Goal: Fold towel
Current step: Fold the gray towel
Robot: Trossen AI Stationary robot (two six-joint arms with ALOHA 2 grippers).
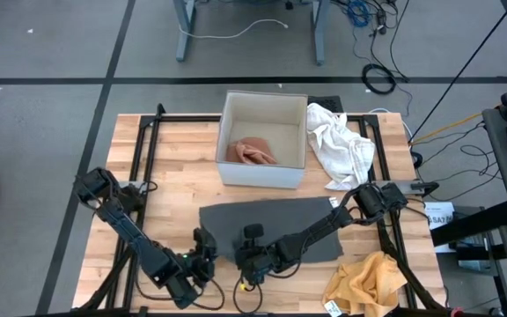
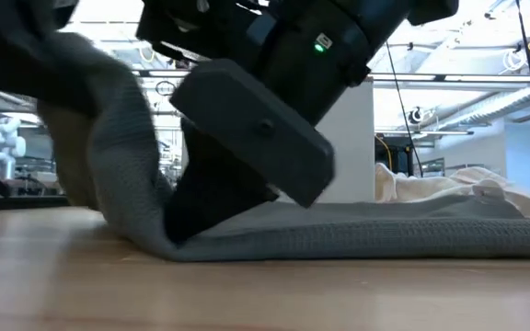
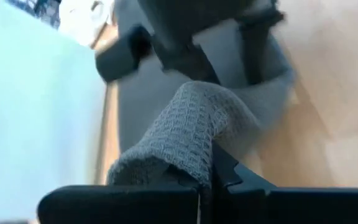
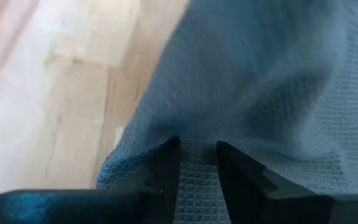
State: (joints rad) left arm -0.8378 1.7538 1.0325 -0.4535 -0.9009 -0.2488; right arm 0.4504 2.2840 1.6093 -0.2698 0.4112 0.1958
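Showing: two arms meeting at the near edge of a wooden worktop (image 1: 174,167), both at one grey towel (image 1: 275,222).
Towel: grey waffle-weave cloth, lying mostly flat in the near-centre of the worktop, just in front of the box; its near-left corner is lifted off the wood and bunched, as the low view shows.
Left gripper (image 1: 202,264): at the near edge, left of centre, fingers together and clamped on the raised corner of the towel; the left wrist view shows a fold of the weave pinched between them.
Right gripper (image 1: 252,261): just beside the left one, over the towel's near edge; in the right wrist view its fingers (image 4: 166,165) stand slightly apart with a ridge of towel between them, pads touching the cloth on both sides.
Right arm: reaches from the right edge diagonally across the towel.
Box (image 1: 264,173): white, open-topped, at the far centre of the worktop; a pink cloth (image 1: 252,152) lies inside it.
White cloth (image 1: 341,145): crumpled, touching the box's right side, near the far-right corner.
Yellow cloth (image 1: 370,280): crumpled at the near-right corner, close beside the towel.
Background: grey floor with cables beyond the far edge.
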